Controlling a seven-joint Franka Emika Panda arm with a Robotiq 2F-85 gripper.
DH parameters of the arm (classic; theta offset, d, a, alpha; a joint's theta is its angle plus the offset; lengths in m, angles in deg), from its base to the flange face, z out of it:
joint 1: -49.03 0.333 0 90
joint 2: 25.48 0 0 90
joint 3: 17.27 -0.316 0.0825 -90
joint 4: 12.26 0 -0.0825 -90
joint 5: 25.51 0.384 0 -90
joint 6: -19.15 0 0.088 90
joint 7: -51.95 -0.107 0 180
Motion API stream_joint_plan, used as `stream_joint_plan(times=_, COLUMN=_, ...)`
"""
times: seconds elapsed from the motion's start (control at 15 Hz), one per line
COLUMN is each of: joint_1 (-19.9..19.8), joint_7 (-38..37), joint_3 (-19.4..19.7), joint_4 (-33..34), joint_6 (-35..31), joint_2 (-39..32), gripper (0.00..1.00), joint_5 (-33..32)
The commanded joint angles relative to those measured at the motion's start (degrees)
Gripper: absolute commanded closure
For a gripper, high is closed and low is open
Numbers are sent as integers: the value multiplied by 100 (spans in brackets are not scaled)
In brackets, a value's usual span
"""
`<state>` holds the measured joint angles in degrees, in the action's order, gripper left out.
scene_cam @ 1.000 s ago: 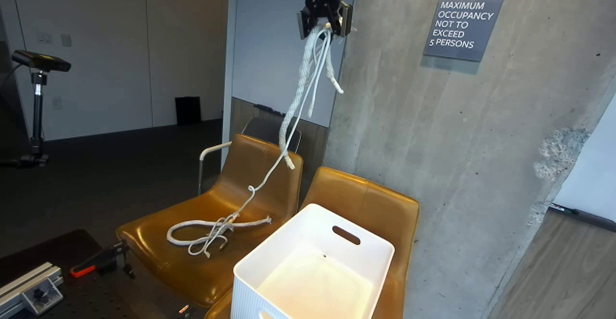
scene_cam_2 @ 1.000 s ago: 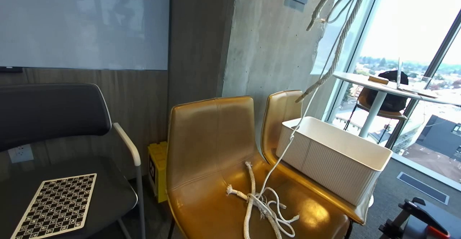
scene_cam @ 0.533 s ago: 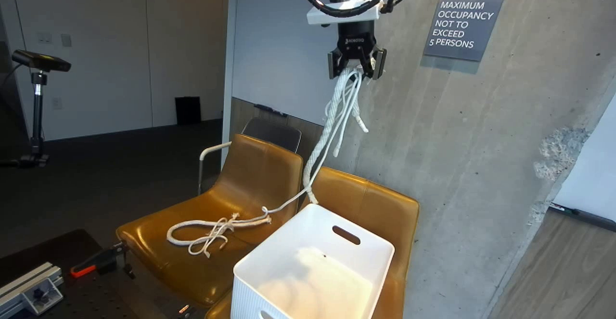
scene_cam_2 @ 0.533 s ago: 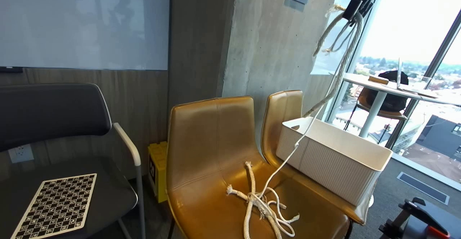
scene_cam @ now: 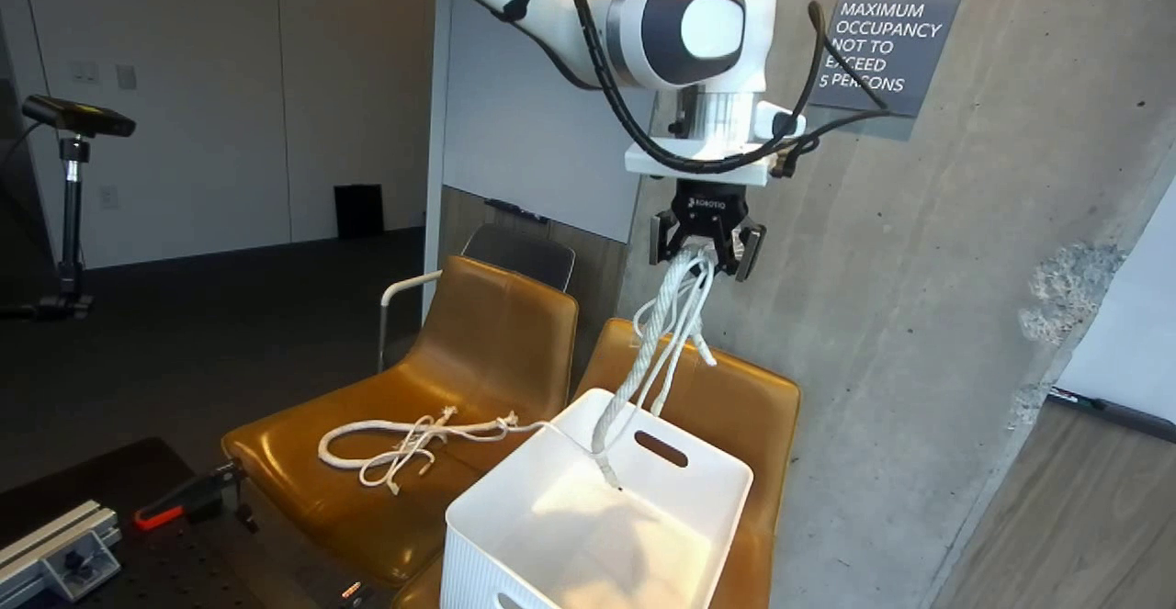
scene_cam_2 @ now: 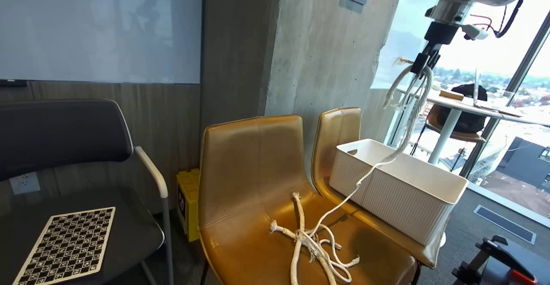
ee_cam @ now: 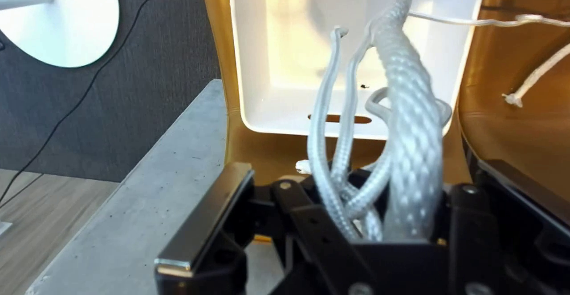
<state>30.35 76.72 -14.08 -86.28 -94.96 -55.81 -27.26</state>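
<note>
Above the white bin (scene_cam_2: 391,203), the gripper (scene_cam: 704,253) has descended over the last second, clamped on the white rope (ee_cam: 409,112), whose thick end now hangs over the opening. A thin cord (scene_cam_2: 358,185) trails to a knotted bundle (scene_cam_2: 306,236) on the adjacent chair (scene_cam_2: 255,164); the lowering is judged incomplete.

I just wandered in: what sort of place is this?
Probably a small office meeting room: a sign on the concrete wall limits occupancy to five persons, what looks like a whiteboard hangs nearby, and a white table stands by a large window.
</note>
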Motion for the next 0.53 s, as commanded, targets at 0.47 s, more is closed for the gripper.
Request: stream_joint_plan(times=0.47, joint_1=-7, joint_7=236, joint_3=52, joint_4=-849, joint_6=-666, joint_2=-677, gripper=100, joint_5=-79)
